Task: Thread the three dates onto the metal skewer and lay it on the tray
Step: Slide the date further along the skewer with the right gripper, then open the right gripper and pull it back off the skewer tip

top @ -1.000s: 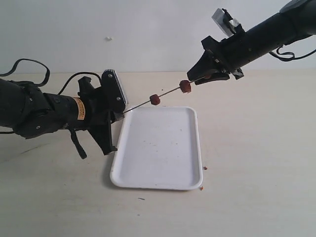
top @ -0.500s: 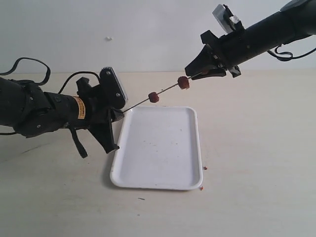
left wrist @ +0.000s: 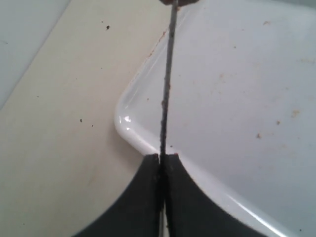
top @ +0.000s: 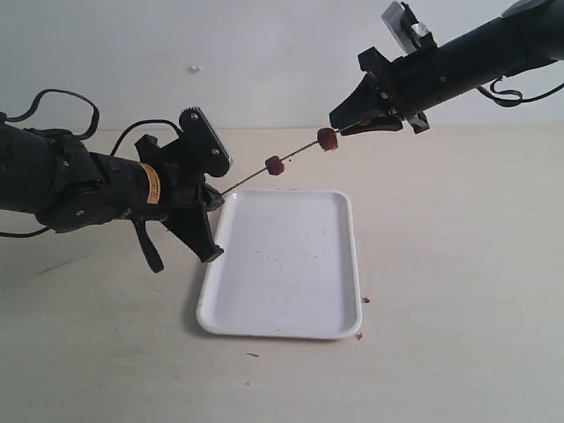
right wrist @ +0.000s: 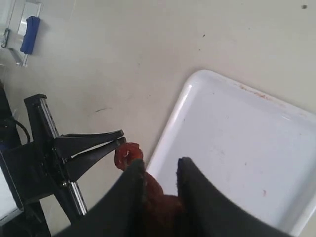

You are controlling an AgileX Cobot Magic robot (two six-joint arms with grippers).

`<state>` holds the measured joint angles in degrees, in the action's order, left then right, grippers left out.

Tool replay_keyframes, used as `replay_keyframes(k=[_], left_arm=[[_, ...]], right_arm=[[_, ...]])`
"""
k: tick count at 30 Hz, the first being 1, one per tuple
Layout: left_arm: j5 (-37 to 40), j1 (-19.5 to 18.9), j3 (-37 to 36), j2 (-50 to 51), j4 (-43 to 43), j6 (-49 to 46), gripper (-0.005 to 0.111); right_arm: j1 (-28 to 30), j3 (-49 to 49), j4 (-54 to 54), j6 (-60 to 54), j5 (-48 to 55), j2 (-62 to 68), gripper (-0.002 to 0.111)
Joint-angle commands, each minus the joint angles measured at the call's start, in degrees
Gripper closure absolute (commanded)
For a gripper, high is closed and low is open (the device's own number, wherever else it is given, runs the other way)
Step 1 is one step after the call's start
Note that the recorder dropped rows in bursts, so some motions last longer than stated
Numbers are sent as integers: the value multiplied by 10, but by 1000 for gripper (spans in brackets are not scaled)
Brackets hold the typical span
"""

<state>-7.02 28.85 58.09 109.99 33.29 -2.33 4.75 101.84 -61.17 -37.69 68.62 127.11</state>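
Observation:
The metal skewer (top: pixel 300 152) slants up over the far end of the tray (top: pixel 282 264), and two dates (top: pixel 275 165) (top: pixel 328 138) are threaded on it. My left gripper (top: pixel 218 197) is shut on the skewer's low end; in the left wrist view its fingertips (left wrist: pixel 162 157) pinch the rod (left wrist: pixel 168 74) above the tray's corner (left wrist: pixel 129 129). At the skewer's high end, my right gripper (top: pixel 340 123) is shut on a dark red date (right wrist: pixel 165 207) sitting deep between its fingers (right wrist: pixel 161 165). Another date (right wrist: pixel 128 154) shows just beyond, towards the left gripper (right wrist: pixel 116 140).
The white tray (right wrist: pixel 237 148) lies flat on the beige table and is speckled with small crumbs. A few reddish crumbs (top: pixel 365 300) lie on the table off its right rim. Black cables trail behind the left arm (top: pixel 62 106).
The right gripper and the skewer's high end have risen slightly, and its jaws have narrowed. The left gripper has tilted and shifted a little to the right, still holding the skewer.

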Motion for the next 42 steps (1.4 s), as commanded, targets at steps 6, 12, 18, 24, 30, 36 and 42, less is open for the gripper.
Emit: replay_keyframes(k=[6,12,18,24,30,36,42], left_arm=[[-19,33,12,0,-25,77,107],[-19,33,12,0,-26,124,107],[-19,33,12,0,-26,131,107],[-19,33,12,0,-24,130,107],[-19,33,12,0,-24,130,107],[-19,33,12,0,-24,130,107],[-16,33,12,0,-21,129,107]], right_arm=[[-1,2,-6,-4,13,-5,85],[-1,2,-8,-6,13,-5,85],[-1,2,-31,-6,13,-5,85],[-1,2,-32,-6,13,-5,82],[-1,2,-33,-6,13,-5,58],[-1,2,-33,-7,13,-5,56],[-1,3,-66,-13,13,-5,56]])
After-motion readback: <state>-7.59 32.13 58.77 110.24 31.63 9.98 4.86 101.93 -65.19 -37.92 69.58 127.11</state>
